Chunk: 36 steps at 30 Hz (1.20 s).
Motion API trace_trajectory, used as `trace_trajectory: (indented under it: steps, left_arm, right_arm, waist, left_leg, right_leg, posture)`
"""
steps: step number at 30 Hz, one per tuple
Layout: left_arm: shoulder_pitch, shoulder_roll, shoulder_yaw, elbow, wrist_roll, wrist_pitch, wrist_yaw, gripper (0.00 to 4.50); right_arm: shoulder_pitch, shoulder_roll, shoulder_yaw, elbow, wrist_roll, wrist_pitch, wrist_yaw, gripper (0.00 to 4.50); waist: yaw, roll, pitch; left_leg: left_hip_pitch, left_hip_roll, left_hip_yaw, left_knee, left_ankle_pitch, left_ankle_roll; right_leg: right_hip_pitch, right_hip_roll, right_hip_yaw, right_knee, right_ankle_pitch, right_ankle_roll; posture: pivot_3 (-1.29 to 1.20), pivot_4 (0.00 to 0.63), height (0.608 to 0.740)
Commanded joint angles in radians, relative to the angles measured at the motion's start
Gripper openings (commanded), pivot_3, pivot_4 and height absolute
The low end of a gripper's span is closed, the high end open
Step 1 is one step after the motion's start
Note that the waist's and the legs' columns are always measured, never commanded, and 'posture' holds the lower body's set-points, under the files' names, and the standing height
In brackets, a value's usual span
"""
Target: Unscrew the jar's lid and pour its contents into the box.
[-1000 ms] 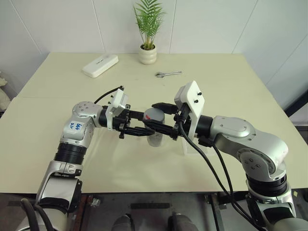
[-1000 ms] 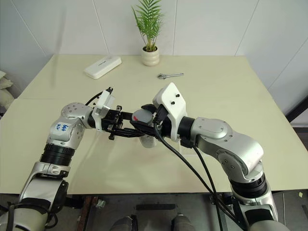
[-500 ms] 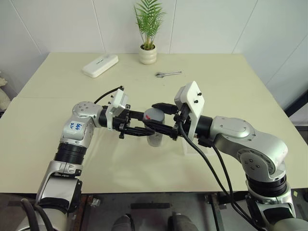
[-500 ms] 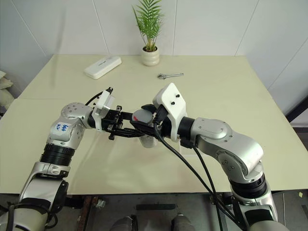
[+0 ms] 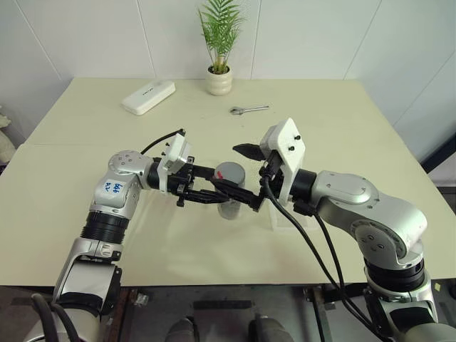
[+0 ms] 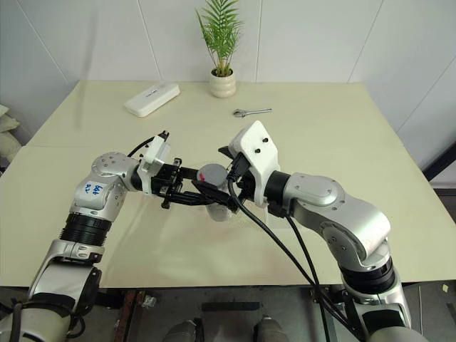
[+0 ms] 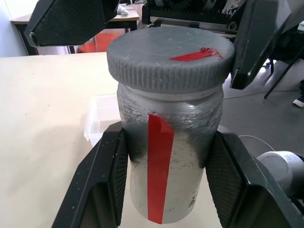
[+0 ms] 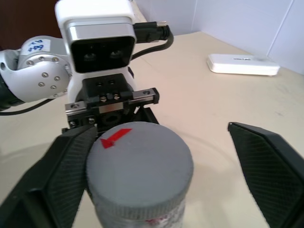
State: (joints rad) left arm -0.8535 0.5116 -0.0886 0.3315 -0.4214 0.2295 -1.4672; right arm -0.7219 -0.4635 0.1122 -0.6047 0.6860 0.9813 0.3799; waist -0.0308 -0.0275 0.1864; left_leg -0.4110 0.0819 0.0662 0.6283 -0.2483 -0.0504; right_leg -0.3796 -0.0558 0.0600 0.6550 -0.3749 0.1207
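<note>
Two black fingers of the left pincer [image 7: 166, 185] clamp the silvery-grey cylindrical jar [image 7: 168, 166] with its red stripe, held above the pale desk [image 5: 85, 149]. Its ribbed grey lid [image 7: 171, 64] sits on top, between the right pincer's [image 8: 161, 161] wide-spread fingers. A clear plastic box [image 7: 102, 116] lies just to the right.

Robot test bench in a lab-type room: a plain cream table [image 5: 370, 135] set into a corner of white panelled walls [image 5: 107, 35]. On it lie a few loose props: a potted plant [image 5: 219, 43], a wrench [image 5: 249, 109] and a white case [image 5: 148, 96]. The left wrist view shows grey floor and more furniture behind.
</note>
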Motion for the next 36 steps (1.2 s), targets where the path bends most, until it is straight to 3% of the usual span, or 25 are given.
trace_trajectory:
  steps: [1, 36]
  left_arm:
    - [-0.01, 0.001, 0.007, -0.01, -0.001, -0.01, -0.01, 1.96]
    - [-0.014, -0.008, 0.012, 0.009, -0.003, -0.025, -0.005, 1.96]
  right_arm:
    - [-0.004, 0.001, -0.028, -0.027, -0.008, -0.015, -0.006, 4.5]
    - [-0.007, -0.002, -0.037, -0.05, 0.048, 0.012, 0.001, 4.5]
  waist:
    - [0.0, 0.0, 0.0]
    - [0.0, 0.0, 0.0]
  left_leg:
    - [0.0, 0.0, 0.0, 0.0, 0.0, 0.0]
    - [0.0, 0.0, 0.0, 0.0, 0.0, 0.0]
  right_leg:
    - [0.0, 0.0, 0.0, 0.0, 0.0, 0.0]
    - [0.0, 0.0, 0.0, 0.0, 0.0, 0.0]
  posture:
    - [0.0, 0.15, 0.74]
    - [0.0, 0.15, 0.74]
